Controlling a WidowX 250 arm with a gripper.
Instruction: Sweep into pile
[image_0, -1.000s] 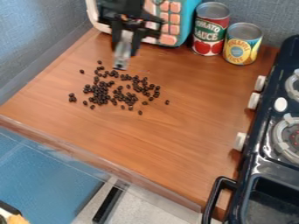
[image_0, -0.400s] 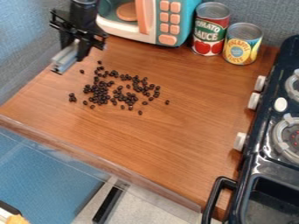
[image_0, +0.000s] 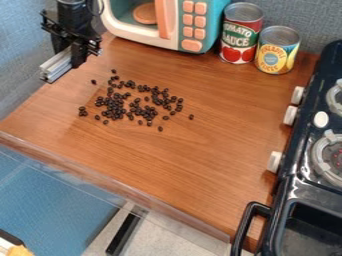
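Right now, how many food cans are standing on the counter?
2. The red-labelled can stands at the back, beside the toy microwave; the shorter yellow-labelled can is next to it, on the stove side. Any behind the microwave would be hidden.

the microwave (image_0: 188, 46) is white, teal and peach.

One fixed camera, above the counter, facing down at a slant.
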